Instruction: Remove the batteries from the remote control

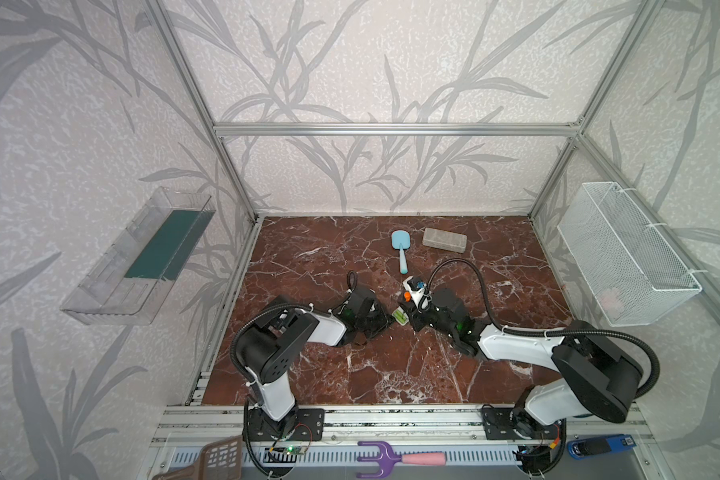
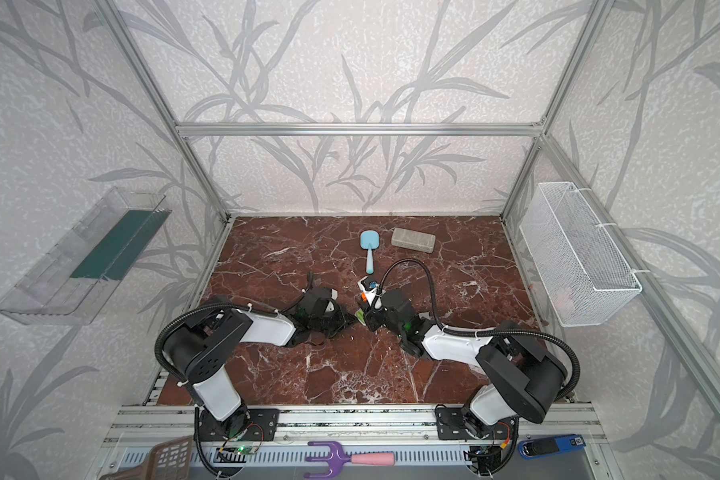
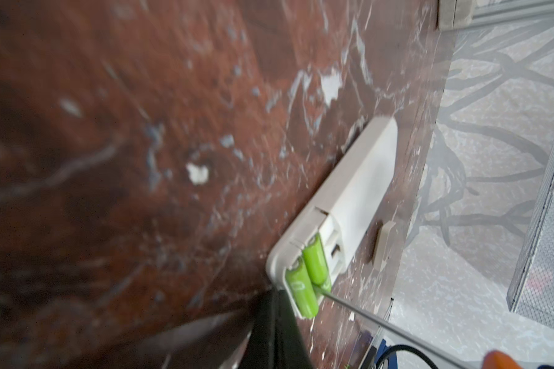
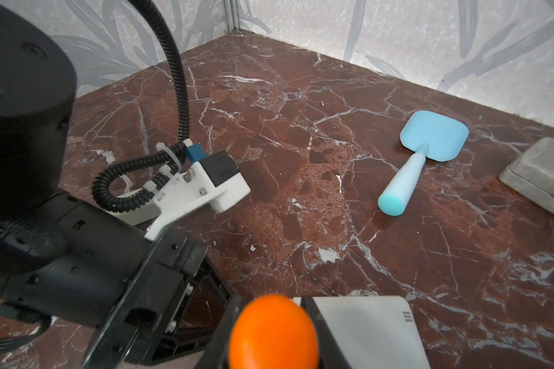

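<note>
Purple rake (image 1: 375, 457) fronts veined marble tabletop (image 1: 391, 374) (leafy walls (image 1: 391, 62))

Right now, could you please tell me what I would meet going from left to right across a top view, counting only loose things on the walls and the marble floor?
Clear wall tray → blue spatula → grey block → white wire basket.

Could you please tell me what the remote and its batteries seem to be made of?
Remote: probably moulded plastic, matte off-white, with rounded edges. Batteries: glossy lime-green sleeves, bright highlights along them; likely film over metal, though unseen.
</note>
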